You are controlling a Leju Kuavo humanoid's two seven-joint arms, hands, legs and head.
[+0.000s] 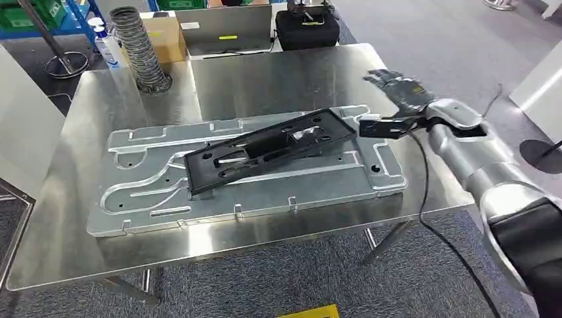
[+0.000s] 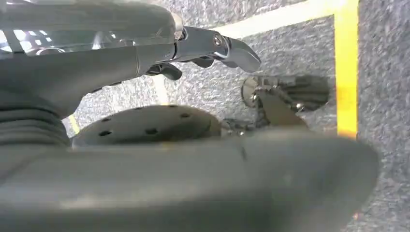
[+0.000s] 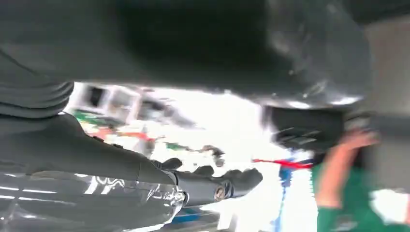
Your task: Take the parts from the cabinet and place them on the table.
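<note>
A long black flat part (image 1: 265, 149) with cut-outs lies slantwise on a big silver machined plate (image 1: 166, 199). The plate rests on the steel table (image 1: 278, 79). My right hand (image 1: 397, 89) hovers above the table's right side, just past the black part's right end, fingers spread and holding nothing. In the right wrist view that hand (image 3: 208, 183) is fairly sharp against a blurred, bright background. My left hand (image 2: 193, 53) hangs over grey carpet, its thumb out and nothing in it.
A coiled ribbed hose (image 1: 140, 50) stands at the table's far left, with a cardboard box (image 1: 166, 33), a grey case (image 1: 228, 30) and a black bag (image 1: 306, 30) behind. A black cable (image 1: 424, 192) hangs from my right wrist. A person's green sleeve (image 3: 348, 208) is blurred nearby.
</note>
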